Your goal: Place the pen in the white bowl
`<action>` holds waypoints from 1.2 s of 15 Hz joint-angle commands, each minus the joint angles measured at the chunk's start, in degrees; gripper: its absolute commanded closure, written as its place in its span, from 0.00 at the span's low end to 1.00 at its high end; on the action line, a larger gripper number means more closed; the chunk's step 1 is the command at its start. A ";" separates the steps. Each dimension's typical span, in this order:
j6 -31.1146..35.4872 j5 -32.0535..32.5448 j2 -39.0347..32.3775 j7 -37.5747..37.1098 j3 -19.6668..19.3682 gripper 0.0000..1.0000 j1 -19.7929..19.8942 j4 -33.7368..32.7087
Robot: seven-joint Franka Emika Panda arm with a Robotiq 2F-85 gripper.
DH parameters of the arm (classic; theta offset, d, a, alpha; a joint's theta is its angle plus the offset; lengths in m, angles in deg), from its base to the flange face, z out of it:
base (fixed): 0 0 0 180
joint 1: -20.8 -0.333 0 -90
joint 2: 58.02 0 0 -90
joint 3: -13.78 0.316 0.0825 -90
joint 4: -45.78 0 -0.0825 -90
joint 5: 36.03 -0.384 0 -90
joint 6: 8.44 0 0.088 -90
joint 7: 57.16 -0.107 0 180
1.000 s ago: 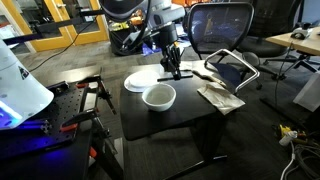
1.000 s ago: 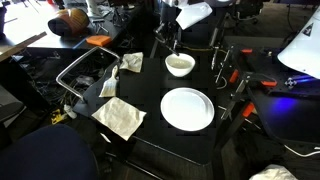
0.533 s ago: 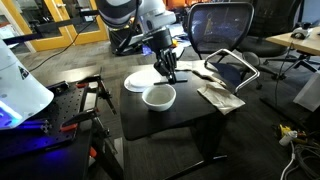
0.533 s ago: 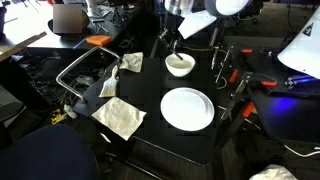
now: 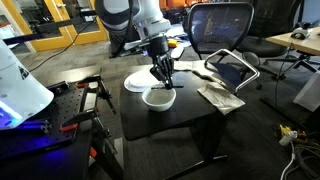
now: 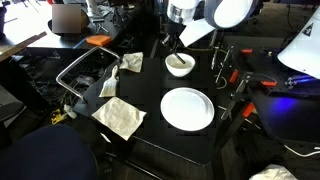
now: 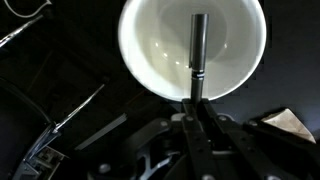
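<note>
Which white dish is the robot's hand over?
The bowl, the smaller dish with raised sides. In the wrist view the hand holds the pen right over it. The flat, wider plate lies apart from the hand.

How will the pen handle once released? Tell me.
The pen looks slim, straight and rigid, so probably light and stiff. Its round barrel would likely roll or slide on the smooth curved wall of the white bowl. Held by one end in the gripper, it may pivot.
</note>
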 commanded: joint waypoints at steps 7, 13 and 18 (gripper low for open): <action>-2.22 -2.23 -0.93 -0.46 -2.73 0.27 -4.16 0.03; -3.59 -0.45 2.88 3.19 -6.84 0.00 -6.02 0.21; -5.09 0.86 8.24 10.96 -4.42 0.00 -2.14 -0.81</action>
